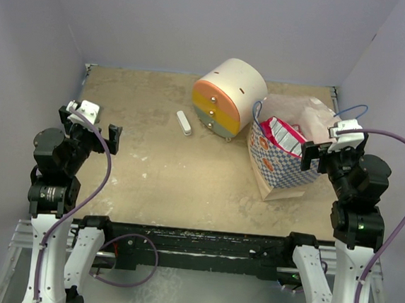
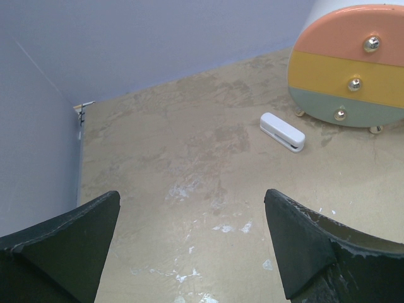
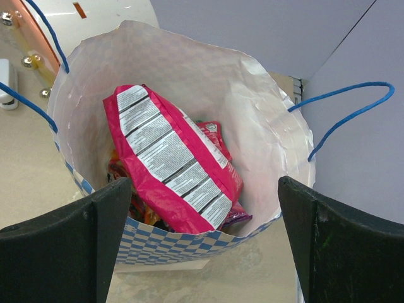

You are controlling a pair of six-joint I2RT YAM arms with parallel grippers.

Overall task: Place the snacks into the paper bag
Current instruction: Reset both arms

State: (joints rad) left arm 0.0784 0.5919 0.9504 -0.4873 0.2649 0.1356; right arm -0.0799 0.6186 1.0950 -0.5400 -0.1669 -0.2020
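Observation:
The paper bag [image 1: 278,174] stands open at the right of the table, its blue-white checkered band [image 3: 189,243] facing me. Inside it lie the snacks: a pink packet [image 3: 170,158] with white label strips on top, its tip [image 1: 283,134] poking above the rim, and orange, red and purple packets [image 3: 233,218] beneath. My right gripper [image 1: 314,155] hangs open just near of the bag's mouth, nothing between its fingers [image 3: 334,246]. My left gripper [image 1: 103,134] is open over bare table at the far left, its fingers [image 2: 303,246] wide apart and holding nothing.
A cream round drawer unit [image 1: 226,97] with orange, yellow and green drawer fronts [image 2: 350,69] stands at the back centre. A small white stick-shaped object [image 1: 184,122] lies left of it. Grey walls close in the table on three sides.

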